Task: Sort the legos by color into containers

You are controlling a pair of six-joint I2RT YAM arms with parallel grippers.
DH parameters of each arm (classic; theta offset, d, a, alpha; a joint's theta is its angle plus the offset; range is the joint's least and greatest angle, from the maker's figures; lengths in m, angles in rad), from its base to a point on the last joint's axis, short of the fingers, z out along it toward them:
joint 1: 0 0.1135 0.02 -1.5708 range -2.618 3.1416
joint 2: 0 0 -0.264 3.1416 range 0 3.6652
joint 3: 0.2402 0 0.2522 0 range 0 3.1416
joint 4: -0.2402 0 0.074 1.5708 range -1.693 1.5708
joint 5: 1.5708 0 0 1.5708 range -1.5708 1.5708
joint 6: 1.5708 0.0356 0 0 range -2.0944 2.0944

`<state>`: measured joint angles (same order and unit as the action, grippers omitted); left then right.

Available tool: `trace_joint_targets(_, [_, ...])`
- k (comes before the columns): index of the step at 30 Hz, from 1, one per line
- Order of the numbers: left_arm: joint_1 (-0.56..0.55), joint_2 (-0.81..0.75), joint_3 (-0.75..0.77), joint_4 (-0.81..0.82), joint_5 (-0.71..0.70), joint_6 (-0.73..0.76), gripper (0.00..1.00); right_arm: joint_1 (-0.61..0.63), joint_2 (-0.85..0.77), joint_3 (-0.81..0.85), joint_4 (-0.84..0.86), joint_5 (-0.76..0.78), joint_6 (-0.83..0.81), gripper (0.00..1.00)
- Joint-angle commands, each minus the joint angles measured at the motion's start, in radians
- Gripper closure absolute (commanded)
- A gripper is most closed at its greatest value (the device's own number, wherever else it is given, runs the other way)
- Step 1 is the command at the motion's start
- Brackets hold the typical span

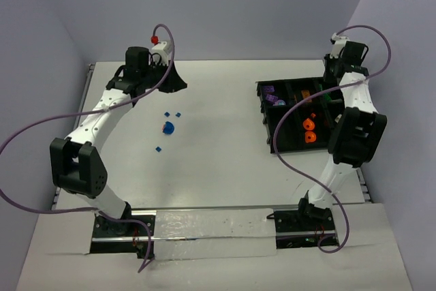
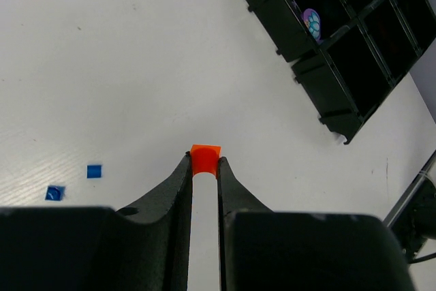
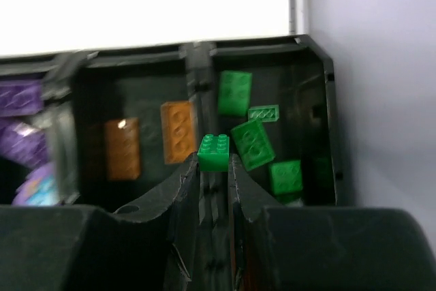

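White arm links (image 1: 102, 117), bulky black joints (image 1: 78, 165), looping purple cables (image 1: 371, 27), one red knob (image 1: 154, 35).

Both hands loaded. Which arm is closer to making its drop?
Right. The right hand holds a green brick above the tray, by the compartment with green bricks in it. The left hand holds an orange brick over the table, well short of the tray.

Four blue legos (image 1: 168, 127) lie on the white desk (image 1: 225, 161), well apart from the black tray (image 1: 263, 117) at the right. Purple legos (image 1: 272, 93) and orange legos (image 1: 310, 129) sit in separate compartments, I think; the right arm (image 1: 355, 127) covers part of the tray
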<state>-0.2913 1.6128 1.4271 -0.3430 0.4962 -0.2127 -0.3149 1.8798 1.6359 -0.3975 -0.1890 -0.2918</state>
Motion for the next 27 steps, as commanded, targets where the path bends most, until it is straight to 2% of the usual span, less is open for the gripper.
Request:
trace_joint_targets(1, [-0.006, 0.026, 0.056, 0.027, -0.013, 0.009, 1.0, -0.019, 0.079, 0.104, 0.021, 0.104, 0.015, 1.0])
trace_joint_targets(6, [-0.006, 0.038, 0.059, 0.026, -0.004, 0.006, 1.0, -0.025, 0.135, 0.131, 0.022, 0.145, 0.006, 1.0])
trace_joint_targets(9, [-0.006, 0.045, 0.064, 0.022, -0.001, -0.001, 1.0, -0.031, 0.157, 0.124, 0.018, 0.161, -0.006, 0.92])
trace_joint_targets(10, [-0.006, 0.046, 0.064, 0.022, 0.0, -0.003, 1.0, -0.034, 0.161, 0.121, 0.017, 0.161, -0.007, 0.88])
trace_joint_targets(11, [-0.006, 0.048, 0.064, 0.021, 0.003, -0.004, 1.0, -0.036, 0.163, 0.117, 0.017, 0.161, -0.007, 0.79])
trace_joint_targets(12, [-0.006, 0.047, 0.064, 0.023, 0.006, -0.007, 1.0, -0.04, 0.165, 0.111, 0.017, 0.161, -0.005, 0.62])
trace_joint_targets(14, [-0.006, 0.047, 0.061, 0.027, 0.007, -0.012, 1.0, -0.041, 0.159, 0.105, 0.019, 0.158, -0.004, 0.45])
trace_joint_targets(16, [-0.006, 0.046, 0.06, 0.031, 0.015, -0.014, 1.0, -0.041, 0.151, 0.101, 0.017, 0.152, 0.002, 0.36])
trace_joint_targets(19, [-0.006, 0.044, 0.059, 0.035, 0.029, -0.025, 1.0, -0.041, 0.127, 0.102, 0.0, 0.127, 0.01, 0.3])
trace_joint_targets(22, [-0.005, 0.037, 0.049, 0.041, 0.066, -0.052, 1.0, -0.041, 0.074, 0.096, -0.017, 0.089, 0.023, 0.29])
trace_joint_targets(23, [-0.005, 0.033, 0.043, 0.044, 0.091, -0.071, 1.0, -0.041, 0.037, 0.085, -0.023, 0.015, 0.029, 0.3])
trace_joint_targets(25, [0.0, 0.02, 0.017, 0.074, 0.185, -0.118, 1.0, -0.038, -0.017, 0.057, -0.029, -0.061, 0.034, 0.3])
trace_joint_targets(27, [0.01, 0.005, -0.037, 0.124, 0.358, -0.218, 1.0, -0.017, -0.095, 0.014, -0.044, -0.227, 0.024, 0.32])
